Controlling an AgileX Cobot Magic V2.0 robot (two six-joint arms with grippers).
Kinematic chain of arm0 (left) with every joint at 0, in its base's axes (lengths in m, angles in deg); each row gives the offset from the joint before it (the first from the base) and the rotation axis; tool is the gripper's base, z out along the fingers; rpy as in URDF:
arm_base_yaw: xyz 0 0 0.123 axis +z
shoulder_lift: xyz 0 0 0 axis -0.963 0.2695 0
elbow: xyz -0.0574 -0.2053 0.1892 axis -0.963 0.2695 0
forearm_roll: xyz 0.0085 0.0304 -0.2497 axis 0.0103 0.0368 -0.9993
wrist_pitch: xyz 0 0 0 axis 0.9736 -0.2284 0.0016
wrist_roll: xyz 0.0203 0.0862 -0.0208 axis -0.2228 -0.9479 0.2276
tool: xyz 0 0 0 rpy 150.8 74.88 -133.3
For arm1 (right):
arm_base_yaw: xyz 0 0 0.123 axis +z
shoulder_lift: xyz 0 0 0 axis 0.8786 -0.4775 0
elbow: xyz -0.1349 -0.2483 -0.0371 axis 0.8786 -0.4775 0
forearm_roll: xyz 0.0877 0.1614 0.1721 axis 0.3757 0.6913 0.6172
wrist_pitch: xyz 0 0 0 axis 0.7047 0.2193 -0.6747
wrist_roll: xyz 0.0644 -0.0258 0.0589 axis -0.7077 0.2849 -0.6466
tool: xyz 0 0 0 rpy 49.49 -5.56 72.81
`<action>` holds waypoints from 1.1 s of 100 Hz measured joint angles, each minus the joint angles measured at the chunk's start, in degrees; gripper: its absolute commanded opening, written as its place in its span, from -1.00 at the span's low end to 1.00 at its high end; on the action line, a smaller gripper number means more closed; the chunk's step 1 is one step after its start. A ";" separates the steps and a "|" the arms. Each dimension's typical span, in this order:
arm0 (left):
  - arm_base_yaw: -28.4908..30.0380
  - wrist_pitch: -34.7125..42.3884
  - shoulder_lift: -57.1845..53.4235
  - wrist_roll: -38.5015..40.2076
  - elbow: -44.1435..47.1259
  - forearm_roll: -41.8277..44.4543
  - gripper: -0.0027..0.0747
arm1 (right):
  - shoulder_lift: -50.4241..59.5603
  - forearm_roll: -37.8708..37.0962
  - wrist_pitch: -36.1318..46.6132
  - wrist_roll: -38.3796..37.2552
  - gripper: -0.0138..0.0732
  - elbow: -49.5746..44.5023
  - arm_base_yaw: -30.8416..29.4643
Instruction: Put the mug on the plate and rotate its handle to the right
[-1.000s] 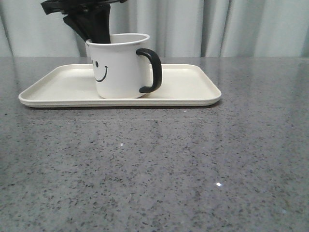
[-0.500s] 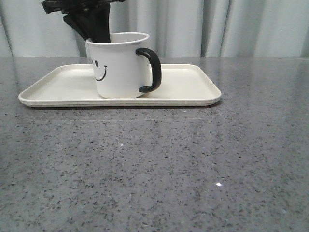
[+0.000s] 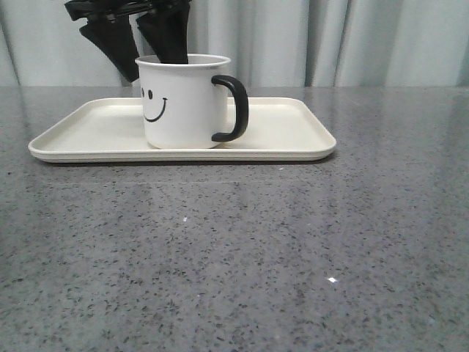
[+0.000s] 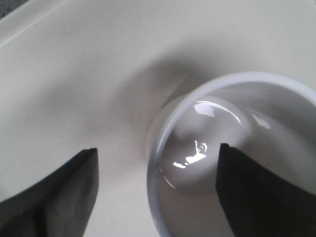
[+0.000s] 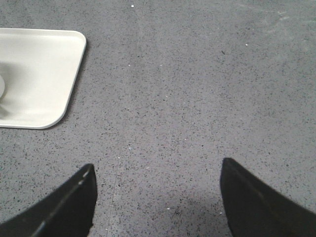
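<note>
The white mug point(image 3: 183, 103) with a black smiley face stands upright on the cream plate point(image 3: 293, 136). Its black handle point(image 3: 233, 108) points to the right in the front view. My left gripper point(image 3: 143, 48) is open above the mug's far left rim, one finger point(image 3: 167, 37) inside the mug and the other point(image 3: 110, 48) outside it. In the left wrist view the mug's rim point(image 4: 168, 128) runs between the two spread fingers of my left gripper point(image 4: 157, 160), touching neither. My right gripper point(image 5: 157, 170) is open and empty over bare table, right of the plate's corner point(image 5: 59, 74).
The grey speckled table point(image 3: 234, 257) stretches in front of and to the right of the plate. Pale curtains point(image 3: 352, 40) hang behind the table's far edge.
The left gripper has opened, letting go of the mug's rim. The mug has settled upright, shifted slightly right, with more of the smiley face showing.
</note>
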 measured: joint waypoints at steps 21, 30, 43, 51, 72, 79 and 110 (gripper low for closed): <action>0.00 0.17 -0.79 2.17 -2.05 0.00 0.40 | 0.00 0.00 0.00 0.00 0.54 0.00 0.00; 0.00 1.25 -3.06 2.89 -2.05 0.00 0.40 | 0.00 0.00 0.00 0.00 0.54 0.00 0.00; 0.13 1.83 -7.33 3.13 -2.09 0.13 0.40 | 0.00 0.00 0.00 0.00 0.54 0.00 0.00; 0.88 1.73 -9.78 3.24 -2.09 0.25 0.40 | 0.00 0.00 0.00 0.00 0.54 0.00 0.00; 5.94 1.61 -15.92 3.24 2.16 0.53 0.40 | 0.00 0.00 0.00 0.00 0.54 0.00 0.00; 7.94 1.61 -18.38 3.24 5.07 1.11 0.40 | 0.00 0.00 0.00 0.00 0.54 0.00 0.00; 17.61 5.89 -34.75 3.24 26.37 2.22 0.40 | 0.00 0.00 0.00 0.00 0.54 0.00 0.00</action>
